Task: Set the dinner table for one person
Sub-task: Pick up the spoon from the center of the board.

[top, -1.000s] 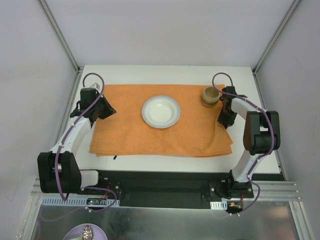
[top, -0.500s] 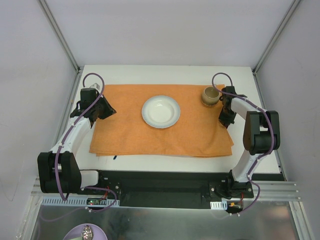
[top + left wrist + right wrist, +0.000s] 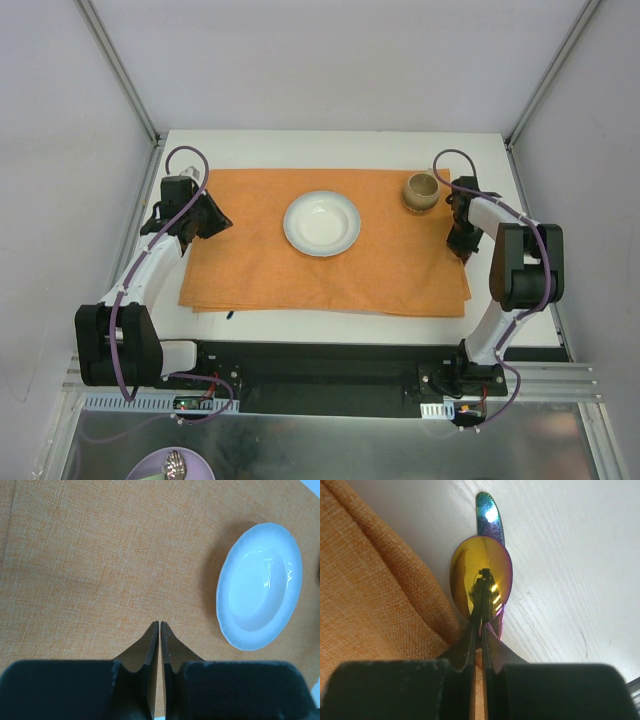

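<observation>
The white dinner table (image 3: 300, 150) carries an orange placemat (image 3: 260, 270) with a white plate (image 3: 321, 223) at its middle and a beige cup (image 3: 420, 192) at its far right. My right gripper (image 3: 461, 243) is at the placemat's right edge. In the right wrist view it (image 3: 482, 587) is shut on an iridescent gold spoon (image 3: 470, 565). A matching knife tip (image 3: 490, 515) pokes out behind the spoon, over the white tabletop (image 3: 570, 555). My left gripper (image 3: 205, 215) is shut and empty over the placemat's left part (image 3: 90, 555), with the plate (image 3: 260, 585) to its right.
Metal rails and grey walls close in the table on the left, right and back. Both arm bases sit on a black plate (image 3: 330, 370) at the near edge. A purple dish (image 3: 175, 465) lies below the table's front.
My right gripper has moved a little to the right, toward the placemat's right edge, with the cutlery in it. The placemat's right edge has shifted slightly. The left arm has not moved.
</observation>
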